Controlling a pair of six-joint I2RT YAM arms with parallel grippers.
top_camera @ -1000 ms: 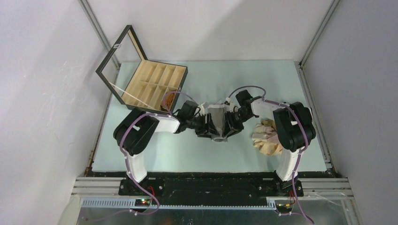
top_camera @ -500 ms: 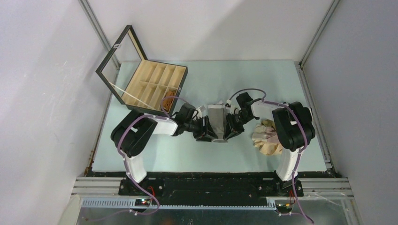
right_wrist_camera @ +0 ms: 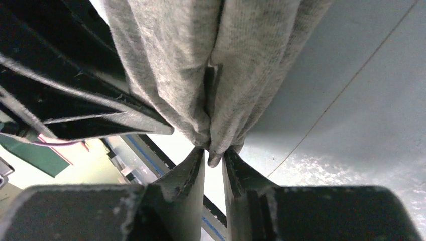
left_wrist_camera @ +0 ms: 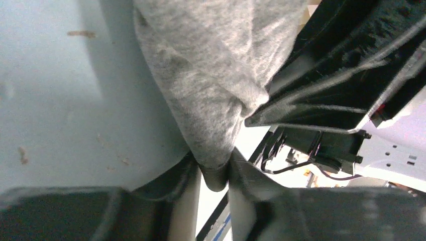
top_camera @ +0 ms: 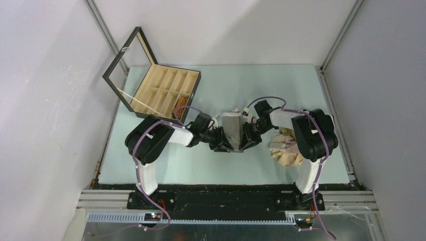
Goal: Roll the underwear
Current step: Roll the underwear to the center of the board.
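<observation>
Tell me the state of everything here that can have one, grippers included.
Grey cloth underwear: bunched, pinched on opposite sides by both grippers.
Left gripper: shut on the grey cloth underwear.
Right gripper: shut on the grey cloth underwear.
Black-framed wooden compartment box: open, lid raised.
Rust-brown cloth underwear: inside a near corner compartment of the box.
Beige and pale pink cloth garments: loose unrolled heap beside the right arm.

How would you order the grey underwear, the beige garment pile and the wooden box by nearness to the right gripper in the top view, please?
1. grey underwear, pinched in the right gripper, mid-table.
2. beige garment pile, just to its right.
3. wooden box, at the far left.
</observation>
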